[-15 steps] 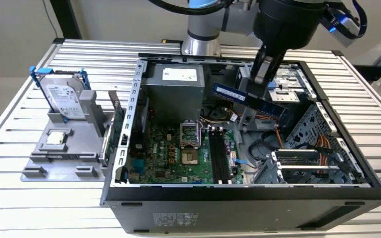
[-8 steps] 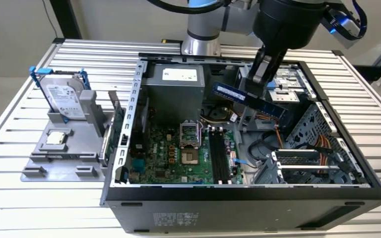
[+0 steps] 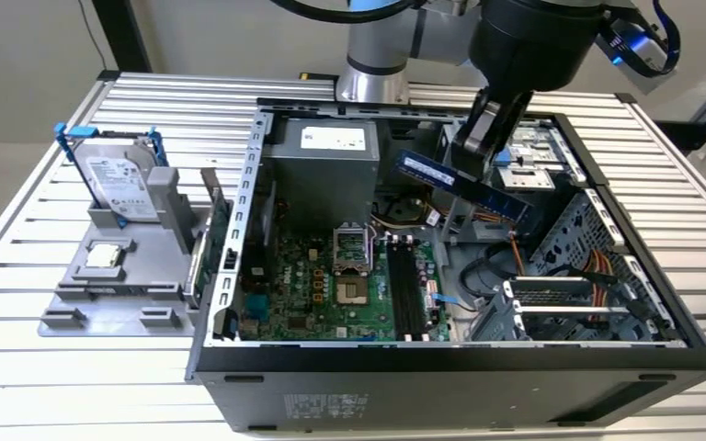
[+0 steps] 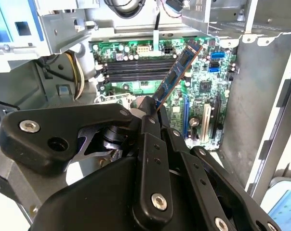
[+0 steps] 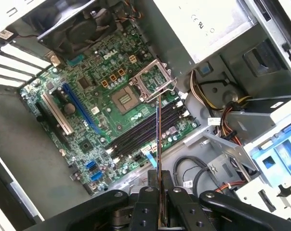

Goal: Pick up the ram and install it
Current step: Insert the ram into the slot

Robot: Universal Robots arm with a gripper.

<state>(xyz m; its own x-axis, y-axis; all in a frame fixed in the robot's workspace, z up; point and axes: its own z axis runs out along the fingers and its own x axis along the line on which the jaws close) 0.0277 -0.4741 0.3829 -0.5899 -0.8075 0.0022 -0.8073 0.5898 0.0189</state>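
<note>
the slatted metal table [image 3: 34, 230] is carrying everything we are logging. the largest item on it is the open computer case [image 3: 451, 386], lying on its side with the interior facing up. inside it we are seeing the green motherboard [image 3: 316, 285], a grey power supply box [image 3: 323, 161] at the far end, a perforated drive cage [image 3: 574, 266] on the exterior view's right, and orange and yellow cables [image 5: 222, 103] running beside the board. on the motherboard the cpu socket [image 5: 152, 82] is sitting in its metal frame, with the row of long black memory slots [image 5: 140, 132] lying just beside it.

the robot arm [image 3: 537, 37] is reaching down over the case from the far side. its gripper [image 3: 482, 147] is hanging above the case interior, fingers pressed together on the ram [image 3: 463, 188] and pinching it. the ram is hanging in the air, tilted, sloping down toward the exterior view's right, above the board and apart from the memory slots. in the second wrist view it [image 4: 177, 72] is sticking out from the gripper [image 4: 152, 113] over the board. in the first wrist view it [image 5: 158, 139] is showing edge-on as a thin line.

on the exterior view's left of the case, a grey holder tray [image 3: 71, 317] is resting on the table. in it a hard drive in a blue frame [image 3: 120, 184] is standing upright, and a small square silver chip [image 3: 106, 255] is lying flat in a recess in front of the drive.
</note>
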